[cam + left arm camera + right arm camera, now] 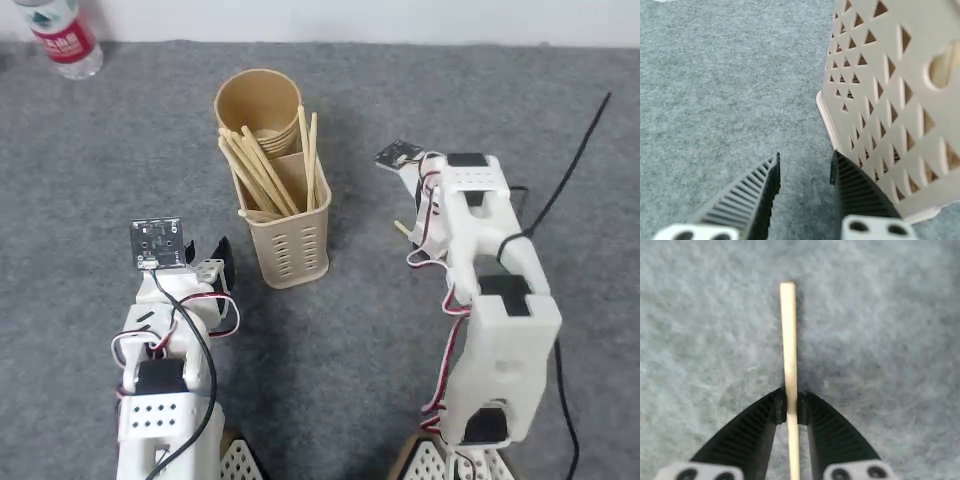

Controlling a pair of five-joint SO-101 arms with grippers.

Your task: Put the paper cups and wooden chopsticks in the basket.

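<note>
Basket point(288, 240) upright mid-table point(340, 360), holding nested paper cups point(258, 105) and bundle of wooden chopsticks point(262, 172) leaning beside them. Your right end effector point(791, 396) pinches single chopstick point(789, 340), apart from basket. Your left end effector point(805, 159) is spread, empty, just beside basket wall. Plastic bottle point(62, 35) well apart.

The basket point(290, 235) stands on the mat point(520, 110) between the two arms; the paper cups point(258, 105) sit in its far end, with the chopsticks point(262, 170) leaning in it just before them. The left gripper point(805, 167) is just beside the basket's near left corner; right of the basket, a lone chopstick point(788, 340) sits between the right gripper's point(791, 407) fingers; a bottle point(62, 35) lies behind, at the far left.
</note>
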